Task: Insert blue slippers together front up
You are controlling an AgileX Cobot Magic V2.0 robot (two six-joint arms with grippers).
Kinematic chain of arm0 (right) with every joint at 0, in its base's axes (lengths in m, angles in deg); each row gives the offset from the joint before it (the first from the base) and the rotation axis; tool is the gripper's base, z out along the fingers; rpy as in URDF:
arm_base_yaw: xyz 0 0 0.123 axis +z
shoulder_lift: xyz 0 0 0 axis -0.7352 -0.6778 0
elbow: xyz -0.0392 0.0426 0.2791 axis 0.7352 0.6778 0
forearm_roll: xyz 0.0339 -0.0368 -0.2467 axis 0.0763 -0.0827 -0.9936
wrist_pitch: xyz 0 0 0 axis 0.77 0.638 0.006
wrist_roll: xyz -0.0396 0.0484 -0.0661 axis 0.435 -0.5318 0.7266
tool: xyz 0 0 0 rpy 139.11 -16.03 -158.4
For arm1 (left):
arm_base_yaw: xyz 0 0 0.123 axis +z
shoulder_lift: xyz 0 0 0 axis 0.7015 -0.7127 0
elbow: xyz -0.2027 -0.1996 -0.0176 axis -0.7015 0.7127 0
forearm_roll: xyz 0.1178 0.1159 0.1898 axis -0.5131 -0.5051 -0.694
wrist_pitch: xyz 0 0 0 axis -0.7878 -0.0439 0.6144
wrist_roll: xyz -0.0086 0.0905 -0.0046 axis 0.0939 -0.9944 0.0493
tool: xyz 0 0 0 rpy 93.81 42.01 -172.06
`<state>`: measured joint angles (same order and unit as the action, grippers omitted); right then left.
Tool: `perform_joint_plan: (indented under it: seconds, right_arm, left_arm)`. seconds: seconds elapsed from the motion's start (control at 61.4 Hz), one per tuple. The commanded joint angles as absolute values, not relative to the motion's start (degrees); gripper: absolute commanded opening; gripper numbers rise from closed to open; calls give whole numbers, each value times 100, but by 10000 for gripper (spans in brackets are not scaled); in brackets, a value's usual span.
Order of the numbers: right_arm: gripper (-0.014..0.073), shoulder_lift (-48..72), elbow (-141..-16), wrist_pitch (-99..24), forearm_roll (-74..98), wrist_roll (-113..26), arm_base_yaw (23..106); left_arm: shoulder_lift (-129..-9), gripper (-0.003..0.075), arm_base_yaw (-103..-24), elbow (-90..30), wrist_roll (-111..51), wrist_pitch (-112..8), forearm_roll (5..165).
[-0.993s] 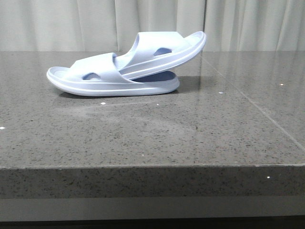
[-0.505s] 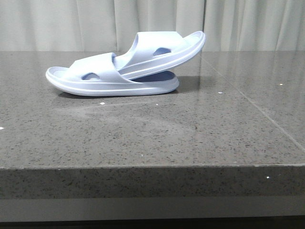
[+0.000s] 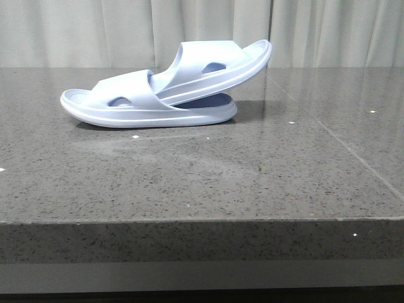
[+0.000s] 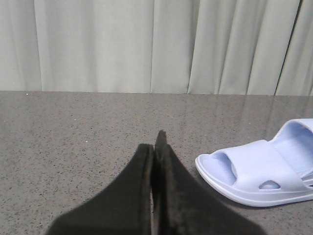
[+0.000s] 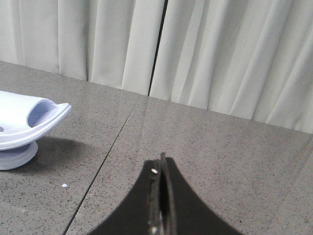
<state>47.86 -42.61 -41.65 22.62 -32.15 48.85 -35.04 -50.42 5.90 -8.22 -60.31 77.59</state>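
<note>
Although 3 front views span the last second, almost nothing differs between them: only a hair's settle of the lower slipper's toe end toward the left, then stillness. Judged from that, the insertion looks finished and the pair left to rest, with both arms out of the front view.

Nested as 1 unit, the blue slippers [image 3: 167,85] sit on the far left-centre of the grey stone table [image 3: 202,183], close to the curtain [image 3: 202,31]. Lower slipper [image 3: 151,110] flat on its sole. Upper slipper [image 3: 218,66] pushed in under the lower strap and tilted, its free end raised up and to the right, clear of the table. Pale lavender-blue foam, thick soles, wide straps with an oval side cut-out each, ribbed footbed visible in the left wrist view.

Left gripper [image 4: 155,147] pressed together, holding nothing, low over the table and apart from the lower slipper's open end beside it. Right gripper [image 5: 161,169] likewise closed on nothing, well apart from the raised end of the upper slipper.

No contact anywhere between fingers and foam. Tilted upper slipper seems wedged firmly enough to hold.
</note>
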Motion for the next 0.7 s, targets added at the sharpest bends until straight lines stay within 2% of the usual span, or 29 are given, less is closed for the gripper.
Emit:
perform_joint_plan:
  seconds: [0.0,0.179,0.358,0.488,0.684]
  right_arm:
    - [-60,4758,-4415,-4627,2300,-3180,4891]
    - [-60,4758,-4415,-4627,2300,-3180,4891]
    - [-60,4758,-4415,-4627,2300,-3180,4891]
    - [-60,4758,-4415,-4627,2300,-3180,4891]
    - [-60,4758,-4415,-4627,2300,-3180,4891]
  left_arm:
    - [-3539,-19,-5048,436,-829,-6518,7824]
    - [-3507,-19,-5048,560,-720,-6518,7481]
    - [-3079,-19,-5048,941,940,-6518,5858]
    - [-2461,-19,-4985,1405,996,-6442,5795]
    - [-1314,-19,-4637,2076,996,-5707,5769]
